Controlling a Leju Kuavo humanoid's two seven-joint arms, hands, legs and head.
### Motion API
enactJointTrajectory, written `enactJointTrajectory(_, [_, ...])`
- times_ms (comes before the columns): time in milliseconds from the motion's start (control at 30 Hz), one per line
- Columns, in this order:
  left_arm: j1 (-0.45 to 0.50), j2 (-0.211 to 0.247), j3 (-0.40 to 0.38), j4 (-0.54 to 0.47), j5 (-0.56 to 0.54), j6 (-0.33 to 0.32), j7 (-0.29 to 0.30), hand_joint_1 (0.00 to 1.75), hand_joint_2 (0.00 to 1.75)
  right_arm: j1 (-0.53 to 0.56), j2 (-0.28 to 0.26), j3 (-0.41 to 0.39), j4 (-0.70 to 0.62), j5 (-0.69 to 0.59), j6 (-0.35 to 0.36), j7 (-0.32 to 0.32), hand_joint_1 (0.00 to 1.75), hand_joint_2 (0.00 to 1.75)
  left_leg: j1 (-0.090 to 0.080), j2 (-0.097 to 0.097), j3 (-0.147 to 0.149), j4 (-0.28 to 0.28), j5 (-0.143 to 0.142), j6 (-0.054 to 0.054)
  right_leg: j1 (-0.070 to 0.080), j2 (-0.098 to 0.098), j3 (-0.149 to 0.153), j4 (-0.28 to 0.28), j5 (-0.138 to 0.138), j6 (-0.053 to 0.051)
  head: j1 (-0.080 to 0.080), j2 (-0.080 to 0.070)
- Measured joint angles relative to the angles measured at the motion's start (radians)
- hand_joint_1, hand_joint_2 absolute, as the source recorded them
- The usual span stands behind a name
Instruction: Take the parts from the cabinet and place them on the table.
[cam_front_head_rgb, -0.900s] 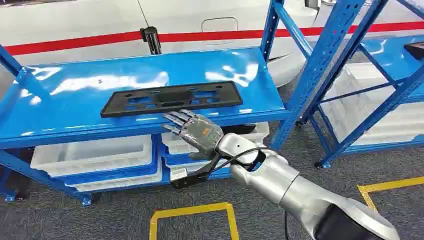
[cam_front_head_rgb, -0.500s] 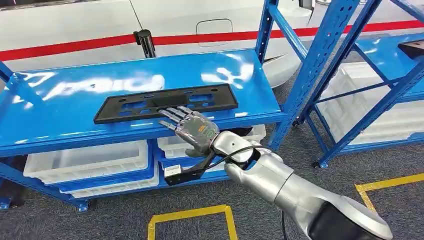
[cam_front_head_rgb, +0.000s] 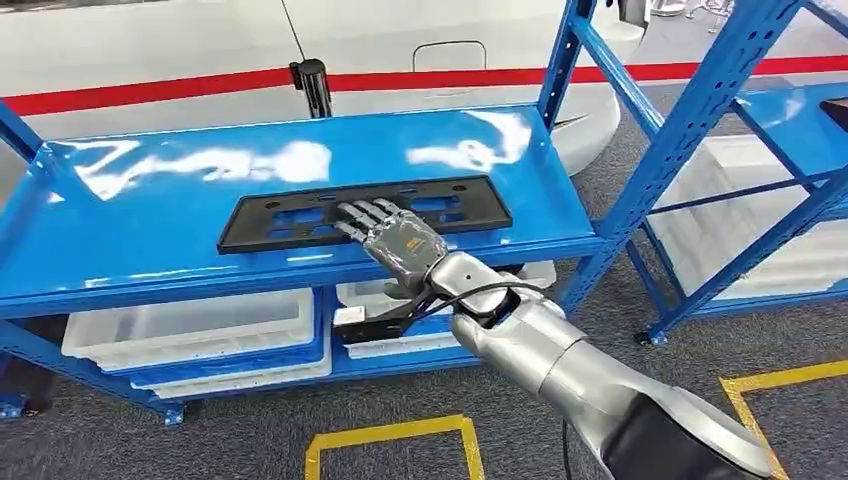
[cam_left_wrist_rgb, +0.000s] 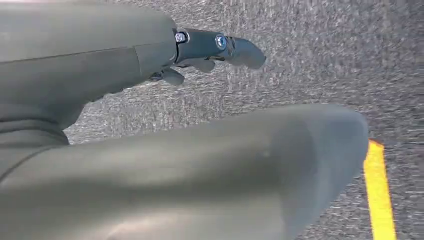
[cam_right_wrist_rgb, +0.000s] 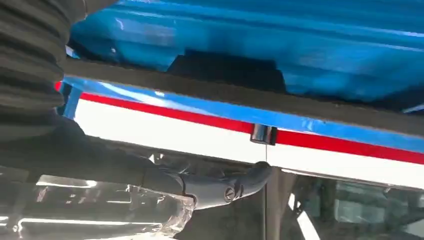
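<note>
A long black plastic plate (cam_front_head_rgb: 280, 215) with cut-outs lies flat on the top blue shelf (cam_front_head_rgb: 150, 250) of the cabinet. My right hand (cam_front_head_rgb: 395, 235) reaches in from the lower right. Its spread fingers lie over the near edge of the plate at its middle and grip nothing. In the right wrist view the plate's dark edge (cam_right_wrist_rgb: 250, 95) runs across in front of the blue shelf, with my fingers (cam_right_wrist_rgb: 225, 190) just apart from it. My left hand (cam_left_wrist_rgb: 90, 70) hangs over the grey floor, a finger (cam_left_wrist_rgb: 225, 45) stretched out and nothing in it.
White bins (cam_front_head_rgb: 190, 330) sit on the lower shelf. A blue upright (cam_front_head_rgb: 690, 130) and a second rack (cam_front_head_rgb: 790, 110) stand at the right. Behind the cabinet are a black post (cam_front_head_rgb: 313, 85) with a red barrier belt and a white car. Yellow tape (cam_front_head_rgb: 390, 435) marks the floor.
My right hand has moved forward, from in front of the shelf edge to over the plate's near edge. The camera has shifted a little.
</note>
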Motion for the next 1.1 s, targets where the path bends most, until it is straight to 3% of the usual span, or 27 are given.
enactJointTrajectory(33, [0.0, -0.001, 0.0, 0.0, 0.0, 0.0, -0.001, 0.0, 0.0, -0.002, 0.004, 0.0, 0.006, 0.0, -0.001, 0.0, 0.0, 1.75, -0.009, -0.001, 0.001, 0.002, -0.005, -0.006, 0.006, 0.001, 0.013, -0.004, 0.004, -0.008, -0.002, 0.0])
enactJointTrajectory(133, [0.0, -0.002, 0.0, 0.0, 0.0, 0.0, -0.002, 0.0, 0.0, -0.004, 0.009, 0.0, 0.022, 0.003, -0.002, 0.0, 0.0, 1.75, -0.001, 0.0, 0.002, 0.0, -0.009, -0.017, 0.005, 0.002, 0.01, -0.007, 0.003, -0.023, -0.001, 0.0])
enactJointTrajectory(167, [-0.001, -0.001, 0.0, -0.001, 0.0, 0.0, -0.002, 0.0, 0.0, -0.005, 0.011, -0.001, 0.024, 0.003, -0.002, 0.0, 0.0, 1.75, -0.002, 0.0, 0.002, 0.002, -0.015, -0.024, -0.008, 0.002, 0.018, -0.019, 0.009, -0.032, -0.001, 0.0])
enactJointTrajectory(200, [0.0, 0.0, 0.0, -0.002, 0.0, 0.0, -0.002, 0.0, 0.0, -0.005, 0.014, -0.002, 0.028, 0.003, -0.002, 0.0, 0.0, 1.75, 0.002, 0.004, -0.003, 0.024, -0.029, -0.031, -0.01, 0.003, 0.025, -0.024, 0.009, -0.035, -0.003, 0.0])
enactJointTrajectory(233, [-0.001, -0.002, 0.0, -0.002, 0.001, 0.0, -0.002, 0.0, 0.0, -0.006, 0.018, -0.003, 0.031, 0.004, -0.002, 0.0, 0.0, 1.75, 0.006, 0.004, -0.025, 0.072, -0.058, -0.039, -0.013, 0.001, 0.029, -0.024, 0.006, -0.046, -0.01, 0.0])
enactJointTrajectory(300, [0.0, -0.002, 0.0, -0.002, 0.001, 0.0, -0.002, 0.0, 0.0, -0.004, 0.022, -0.002, 0.042, 0.009, -0.002, 0.001, 0.0, 1.75, 0.015, 0.004, -0.103, 0.22, -0.124, -0.053, -0.012, 0.001, 0.033, -0.024, 0.003, -0.05, -0.008, 0.0])
enactJointTrajectory(333, [0.001, -0.002, 0.0, -0.002, 0.003, 0.0, -0.002, 0.0, 0.0, -0.002, 0.022, -0.002, 0.048, 0.012, -0.002, 0.001, 0.0, 1.75, 0.02, 0.004, -0.139, 0.277, -0.136, -0.06, -0.012, 0.001, 0.034, -0.024, 0.001, -0.051, -0.01, 0.0])
enactJointTrajectory(367, [0.002, -0.002, 0.0, -0.002, 0.003, 0.0, -0.003, 0.0, 0.0, -0.001, 0.022, -0.002, 0.054, 0.014, -0.002, 0.003, 0.0, 1.75, 0.025, 0.005, -0.153, 0.284, -0.123, -0.065, -0.013, 0.002, 0.035, -0.023, 0.001, -0.051, -0.009, 0.0])
enactJointTrajectory(400, [0.003, -0.002, 0.001, -0.002, 0.003, 0.003, -0.012, 0.0, 0.0, 0.0, 0.022, -0.002, 0.061, 0.018, -0.005, 0.01, 0.0, 1.75, 0.031, 0.008, -0.145, 0.252, -0.091, -0.069, -0.014, 0.003, 0.037, -0.023, -0.002, -0.049, -0.009, 0.0])
enactJointTrajectory(467, [0.0, -0.006, 0.001, -0.002, 0.002, 0.012, -0.022, 0.0, 0.0, 0.0, 0.024, -0.003, 0.072, 0.023, -0.01, 0.018, 0.0, 1.75, 0.041, 0.011, -0.076, 0.099, 0.004, -0.076, -0.018, 0.005, 0.044, -0.021, -0.008, -0.04, -0.009, 0.0])
enactJointTrajectory(500, [-0.001, -0.012, 0.001, -0.002, 0.001, 0.018, -0.022, 0.0, 0.0, 0.0, 0.026, -0.006, 0.08, 0.025, -0.019, 0.021, 0.0, 1.75, 0.045, 0.014, -0.041, 0.025, 0.033, -0.077, -0.016, 0.005, 0.047, -0.019, -0.013, -0.033, -0.01, 0.0])
enactJointTrajectory(533, [-0.002, -0.016, 0.0, -0.003, 0.0, 0.02, -0.02, 0.0, 0.0, -0.002, 0.028, -0.011, 0.087, 0.025, -0.03, 0.022, 0.0, 1.75, 0.035, 0.01, -0.029, 0.007, 0.016, -0.072, -0.006, 0.007, 0.043, -0.015, -0.016, -0.026, -0.012, 0.0])
enactJointTrajectory(567, [-0.002, -0.017, 0.001, -0.003, 0.0, 0.02, -0.02, 0.0, 0.0, -0.003, 0.029, -0.018, 0.096, 0.026, -0.037, 0.023, 0.0, 1.75, 0.034, 0.006, -0.033, 0.009, 0.017, -0.059, -0.008, 0.007, 0.043, -0.015, -0.017, -0.022, -0.008, 0.0])
enactJointTrajectory(633, [0.001, -0.018, 0.001, -0.003, 0.002, 0.016, -0.021, 0.0, 0.0, -0.003, 0.03, -0.026, 0.107, 0.029, -0.041, 0.027, 0.0, 1.75, 0.025, 0.006, -0.032, 0.011, 0.014, -0.044, -0.01, 0.006, 0.045, -0.023, -0.016, -0.011, -0.008, 0.0])
enactJointTrajectory(667, [0.001, -0.019, 0.002, -0.003, 0.005, 0.012, -0.023, 0.0, 0.0, -0.004, 0.03, -0.032, 0.114, 0.034, -0.041, 0.03, 0.0, 1.75, 0.024, 0.006, -0.029, 0.004, 0.019, -0.033, -0.007, 0.006, 0.047, -0.023, -0.018, -0.001, -0.01, 0.0])
enactJointTrajectory(700, [0.002, -0.021, 0.002, -0.003, 0.005, 0.011, -0.025, 0.0, 0.0, -0.004, 0.029, -0.04, 0.12, 0.036, -0.042, 0.032, 0.0, 1.75, 0.029, 0.008, -0.024, -0.003, 0.024, -0.023, -0.009, 0.003, 0.036, -0.005, -0.029, 0.003, -0.008, 0.0])
enactJointTrajectory(767, [0.002, -0.021, 0.002, -0.003, 0.005, 0.011, -0.027, 0.0, 0.0, -0.006, 0.029, -0.047, 0.124, 0.037, -0.043, 0.032, 0.0, 1.75, 0.027, 0.007, -0.024, -0.003, 0.023, -0.018, -0.009, 0.002, 0.02, 0.027, -0.044, 0.001, -0.007, 0.0])
enactJointTrajectory(800, [0.002, -0.021, 0.002, -0.003, 0.006, 0.011, -0.027, 0.0, 0.0, -0.007, 0.029, -0.051, 0.13, 0.04, -0.047, 0.034, 1.4, 1.75, 0.026, 0.008, -0.023, -0.002, 0.022, -0.01, -0.01, 0.002, -0.003, 0.075, -0.067, -0.005, -0.005, 0.0])
enactJointTrajectory(833, [0.002, -0.021, 0.003, -0.003, 0.006, 0.011, -0.027, 0.0, 0.0, -0.007, 0.027, -0.053, 0.146, 0.045, -0.049, 0.034, 1.75, 1.75, 0.023, 0.008, -0.022, -0.002, 0.02, -0.004, -0.01, 0.002, -0.075, 0.211, -0.118, -0.014, -0.005, 0.0])
enactJointTrajectory(867, [0.002, -0.021, 0.004, -0.003, 0.006, 0.011, -0.027, 0.0, 0.0, -0.006, 0.026, -0.053, 0.158, 0.047, -0.049, 0.034, 1.75, 1.75, 0.022, 0.008, -0.022, -0.002, 0.019, -0.002, -0.01, 0.002, -0.115, 0.283, -0.137, -0.014, -0.003, 0.0])
enactJointTrajectory(900, [0.002, -0.022, 0.006, -0.003, 0.008, 0.01, -0.03, 0.0, 0.0, -0.004, 0.025, -0.056, 0.168, 0.048, -0.049, 0.032, 1.75, 1.75, 0.02, 0.007, -0.021, -0.002, 0.018, -0.002, -0.01, 0.002, -0.137, 0.318, -0.139, -0.008, -0.002, 0.0])
enactJointTrajectory(933, [0.004, -0.023, 0.009, -0.003, 0.019, 0.001, -0.041, 0.0, 0.0, -0.004, 0.023, -0.062, 0.178, 0.05, -0.049, 0.031, 1.75, 1.75, 0.018, 0.005, -0.019, -0.002, 0.017, -0.001, -0.01, 0.002, -0.133, 0.297, -0.122, -0.001, -0.003, 0.0])
enactJointTrajectory(1000, [0.005, -0.025, 0.02, -0.004, 0.041, -0.024, -0.077, 0.0, 0.0, -0.007, 0.022, -0.075, 0.188, 0.052, -0.05, 0.026, 1.75, 1.75, 0.018, 0.003, -0.012, -0.001, 0.013, -0.005, -0.01, 0.001, -0.057, 0.133, -0.048, 0.014, -0.003, 0.0])
enactJointTrajectory(1033, [0.005, -0.026, 0.028, -0.006, 0.061, -0.045, -0.116, 0.0, 0.0, -0.008, 0.02, -0.08, 0.191, 0.054, -0.05, 0.025, 1.71, 1.75, 0.018, 0.002, -0.009, -0.001, 0.01, -0.009, -0.01, 0.0, -0.014, 0.043, -0.015, 0.016, -0.002, 0.0])
enactJointTrajectory(1067, [0.004, -0.026, 0.036, -0.006, 0.074, -0.061, -0.151, 0.0, 0.0, -0.01, 0.019, -0.085, 0.196, 0.055, -0.051, 0.023, 1.71, 1.75, 0.01, 0.002, -0.009, 0.001, 0.006, -0.014, -0.007, -0.002, 0.01, -0.006, -0.003, 0.01, 0.0, 0.0])
enactJointTrajectory(1100, [0.003, -0.026, 0.045, -0.008, 0.084, -0.06, -0.184, 0.0, 0.0, -0.01, 0.019, -0.091, 0.197, 0.056, -0.053, 0.022, 1.62, 1.75, 0.007, 0.0, -0.01, 0.002, 0.003, -0.018, -0.009, -0.002, 0.016, -0.01, 0.004, 0.0, -0.002, 0.0])
